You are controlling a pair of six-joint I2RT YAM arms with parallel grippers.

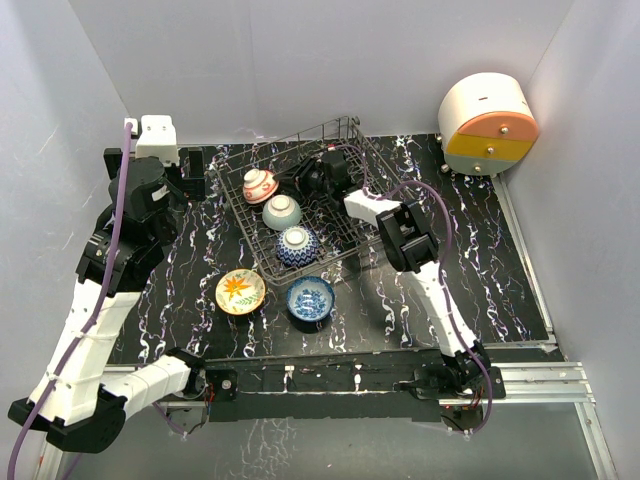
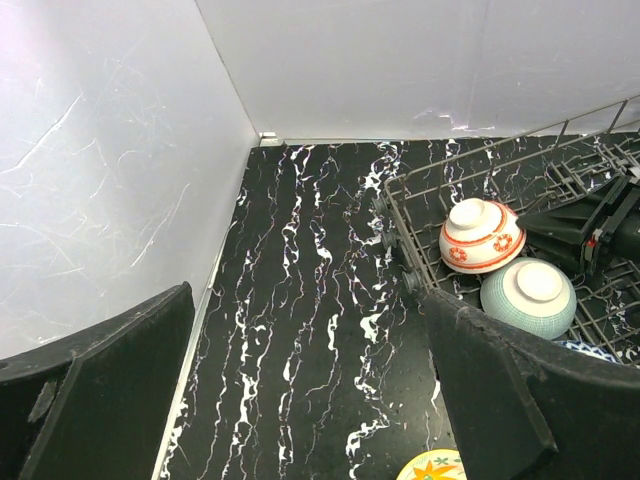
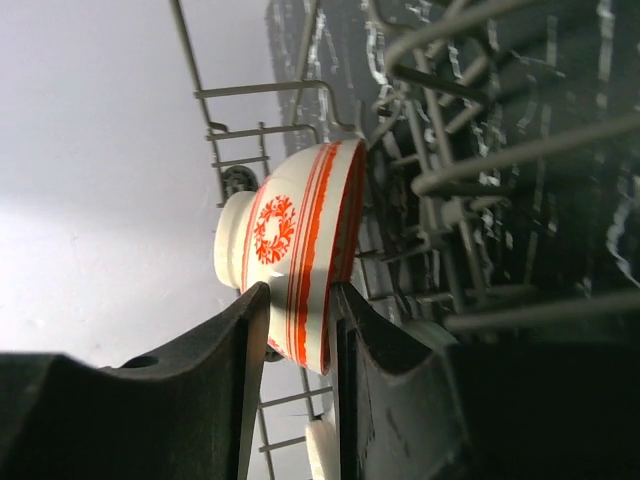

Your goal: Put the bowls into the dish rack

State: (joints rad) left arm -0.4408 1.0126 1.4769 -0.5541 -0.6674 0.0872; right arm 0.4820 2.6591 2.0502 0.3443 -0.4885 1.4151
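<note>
The dish rack [image 1: 352, 236] stands at the back middle of the table. Three bowls sit in it bottoms up: the orange-red bowl [image 1: 260, 185], the grey-green bowl [image 1: 282, 211] and a blue-white bowl [image 1: 298, 245]. My right gripper [image 1: 300, 180] reaches into the rack and is opening on the rim of the orange-red bowl [image 3: 285, 240], one finger on each side of its wall. The yellow-orange floral bowl [image 1: 240, 291] and another blue-white bowl [image 1: 311, 298] sit upright on the table in front of the rack. My left gripper [image 2: 308, 295] is open and empty, left of the rack.
A round white-orange-yellow drawer unit [image 1: 487, 125] stands at the back right corner. White walls close in the left, back and right. The left wrist view shows bare black marbled table [image 2: 300, 260] between the left wall and the rack [image 2: 400, 215].
</note>
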